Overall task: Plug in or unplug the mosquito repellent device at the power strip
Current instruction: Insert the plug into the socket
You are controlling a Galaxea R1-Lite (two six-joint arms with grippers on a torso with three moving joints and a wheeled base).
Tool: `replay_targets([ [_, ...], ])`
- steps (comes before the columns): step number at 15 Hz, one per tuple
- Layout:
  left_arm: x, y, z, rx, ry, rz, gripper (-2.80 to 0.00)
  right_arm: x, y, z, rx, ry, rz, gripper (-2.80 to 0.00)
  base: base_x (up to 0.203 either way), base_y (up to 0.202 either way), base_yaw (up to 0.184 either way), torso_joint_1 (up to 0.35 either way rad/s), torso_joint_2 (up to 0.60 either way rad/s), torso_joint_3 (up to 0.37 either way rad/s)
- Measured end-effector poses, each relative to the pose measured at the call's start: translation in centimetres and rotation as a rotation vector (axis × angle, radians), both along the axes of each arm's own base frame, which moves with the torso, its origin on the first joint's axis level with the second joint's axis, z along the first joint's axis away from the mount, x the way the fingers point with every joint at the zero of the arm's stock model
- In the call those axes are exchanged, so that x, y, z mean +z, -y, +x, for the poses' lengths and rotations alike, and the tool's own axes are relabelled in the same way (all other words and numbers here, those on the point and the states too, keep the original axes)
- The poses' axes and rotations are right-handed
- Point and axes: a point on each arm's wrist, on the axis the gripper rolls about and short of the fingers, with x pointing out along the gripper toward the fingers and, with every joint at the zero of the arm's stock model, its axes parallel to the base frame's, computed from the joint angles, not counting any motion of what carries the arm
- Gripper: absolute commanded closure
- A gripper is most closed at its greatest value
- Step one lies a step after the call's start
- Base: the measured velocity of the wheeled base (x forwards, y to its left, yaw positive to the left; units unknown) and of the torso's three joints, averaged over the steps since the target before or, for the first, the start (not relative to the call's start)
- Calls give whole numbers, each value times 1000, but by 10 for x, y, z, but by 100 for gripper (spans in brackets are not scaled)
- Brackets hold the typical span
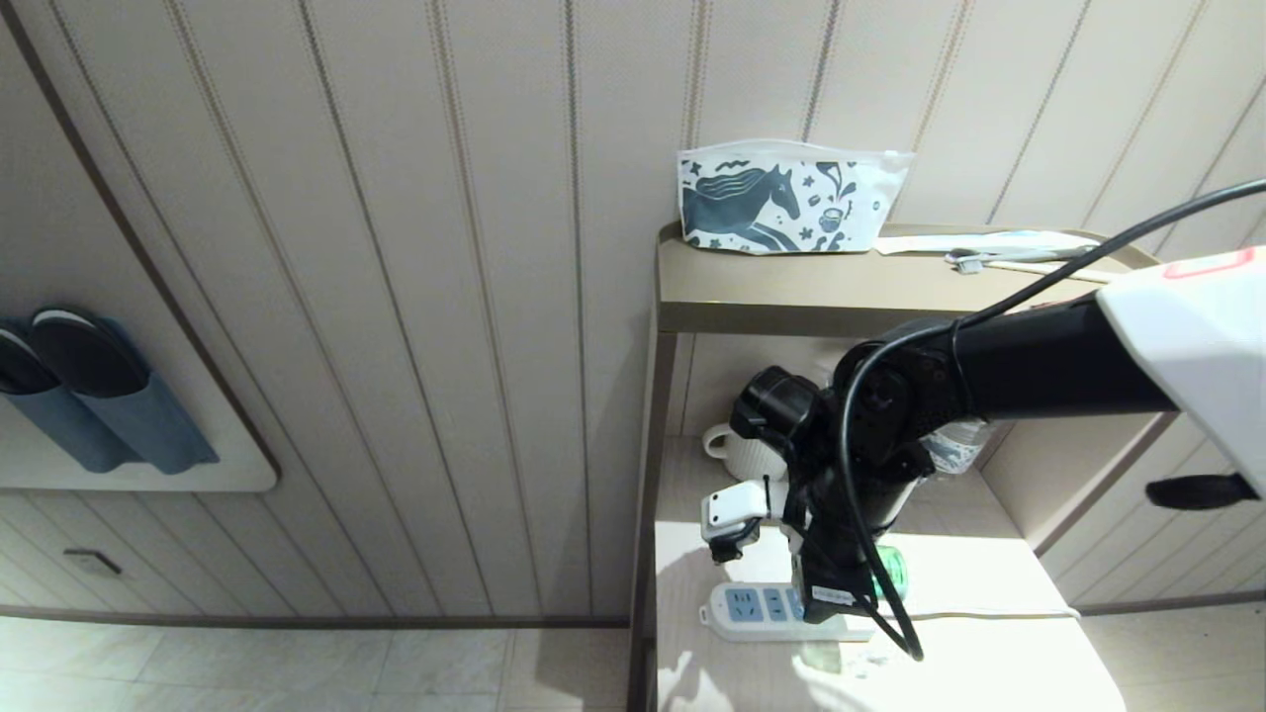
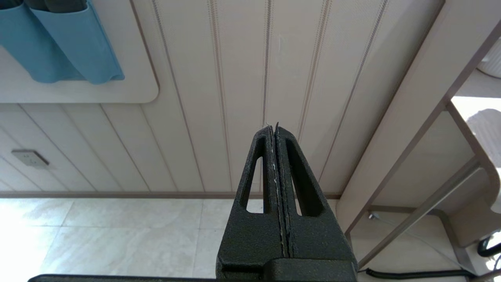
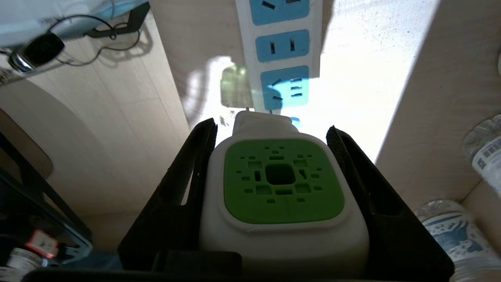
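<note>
Right pincer grips the repellent, lower centre of frame, prongs just off the strip above it. Plug-in or pull-out, can't tell. If plugging, I line the prongs with the nearest socket. Left pincer closed, parked.

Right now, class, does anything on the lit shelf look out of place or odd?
Nothing is spilled or broken. The white-and-green mosquito repellent device sits unplugged in the right gripper, its prongs just short of the long white power strip, which lies flat on the shelf.
</note>
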Motion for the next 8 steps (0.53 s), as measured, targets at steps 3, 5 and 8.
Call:
replay_targets([
  [3, 0, 0, 0, 0, 0, 0, 0, -6, 11, 10, 57, -13, -31, 0, 0, 0, 0, 0, 0, 0],
  [5, 0, 0, 0, -1, 0, 0, 0, -11, 11, 16, 60, -18, -36, 0, 0, 0, 0, 0, 0, 0],
  [8, 0, 0, 0, 0, 0, 0, 0, -17, 7, 27, 53, -10, -32, 0, 0, 0, 0, 0, 0, 0],
])
